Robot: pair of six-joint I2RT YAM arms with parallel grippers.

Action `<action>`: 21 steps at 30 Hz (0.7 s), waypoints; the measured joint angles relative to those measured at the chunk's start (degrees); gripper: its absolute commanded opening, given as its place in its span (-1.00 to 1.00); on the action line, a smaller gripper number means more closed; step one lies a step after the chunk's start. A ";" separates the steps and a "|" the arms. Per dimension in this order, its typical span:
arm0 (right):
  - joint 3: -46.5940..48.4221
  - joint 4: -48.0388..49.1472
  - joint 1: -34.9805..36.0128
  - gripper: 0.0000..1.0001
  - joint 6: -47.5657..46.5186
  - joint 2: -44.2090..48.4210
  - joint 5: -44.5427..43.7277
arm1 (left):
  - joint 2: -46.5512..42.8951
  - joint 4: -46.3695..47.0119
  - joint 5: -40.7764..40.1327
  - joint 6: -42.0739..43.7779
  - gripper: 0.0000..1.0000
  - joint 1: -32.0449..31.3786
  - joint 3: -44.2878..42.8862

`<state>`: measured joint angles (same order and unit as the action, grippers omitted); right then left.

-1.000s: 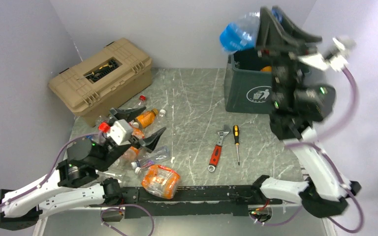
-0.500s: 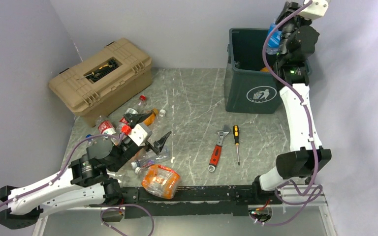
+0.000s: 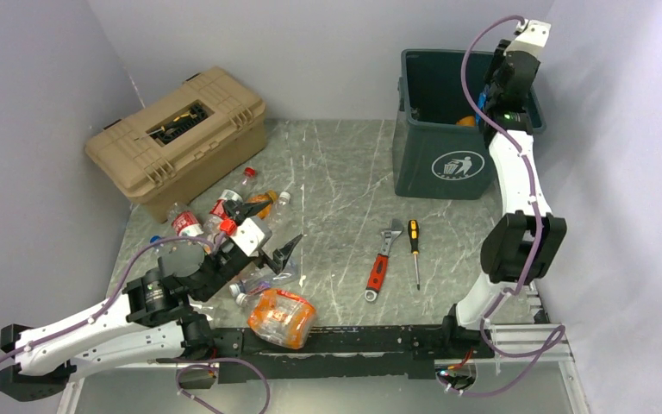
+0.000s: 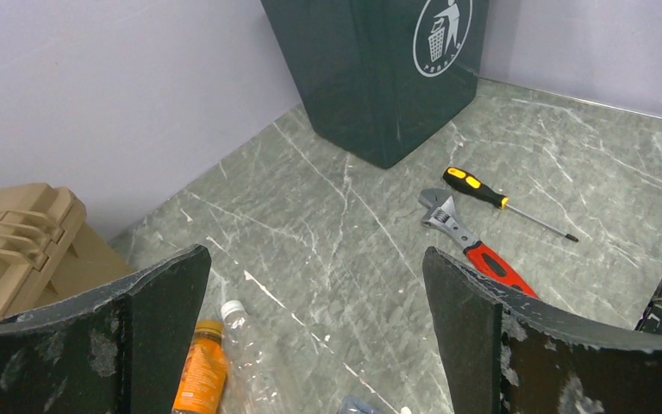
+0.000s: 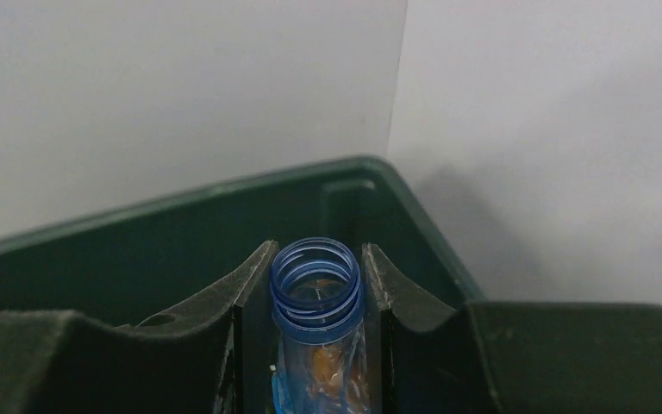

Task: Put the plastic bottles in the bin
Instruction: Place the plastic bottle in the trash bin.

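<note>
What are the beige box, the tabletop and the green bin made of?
Tan toolbox: likely moulded plastic, matt, ribbed lid with latches. Tabletop: looks like grey-green veined stone or printed imitation, slightly glossy. Bin: probably plastic, smooth dark green, faint sheen.

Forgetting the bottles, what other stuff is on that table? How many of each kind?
wrench: 1
screwdriver: 1
tan toolbox: 1
green bin: 1
Total: 4

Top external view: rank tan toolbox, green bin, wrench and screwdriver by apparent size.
First, tan toolbox and green bin: alike; the bin's rim sits nearer the camera, so unranked.
Then wrench.
Last, thinner screwdriver.
</note>
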<state>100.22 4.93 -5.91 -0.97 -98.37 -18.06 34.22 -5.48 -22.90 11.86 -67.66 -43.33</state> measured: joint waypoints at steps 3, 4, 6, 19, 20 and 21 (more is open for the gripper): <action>1.18 -3.26 -0.22 0.24 0.04 -2.91 0.02 | 0.02 0.00 0.42 -0.46 0.98 0.24 0.00; 1.73 -3.85 -0.24 0.52 0.02 -3.58 0.09 | 0.04 0.00 0.57 -0.57 0.98 0.39 0.00; 2.67 -5.27 -0.26 0.70 -0.04 -4.42 1.86 | 0.17 0.00 0.87 -0.81 0.98 0.76 0.00; 3.17 -5.99 2.21 0.99 19.93 3.08 5.09 | 1.22 -1.29 2.49 -2.58 0.98 2.49 -0.02; 3.17 -5.97 4.09 0.99 20.11 4.76 5.05 | 1.16 -1.29 2.45 -2.67 0.98 2.56 -0.02; 3.15 -5.92 6.73 0.99 19.80 6.54 4.92 | 1.11 -1.29 2.38 -2.71 0.98 2.60 -0.02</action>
<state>103.37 -0.99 0.82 18.83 -91.83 -13.15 35.33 -6.76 -20.51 9.15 -65.06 -43.35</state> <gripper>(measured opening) 0.994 0.992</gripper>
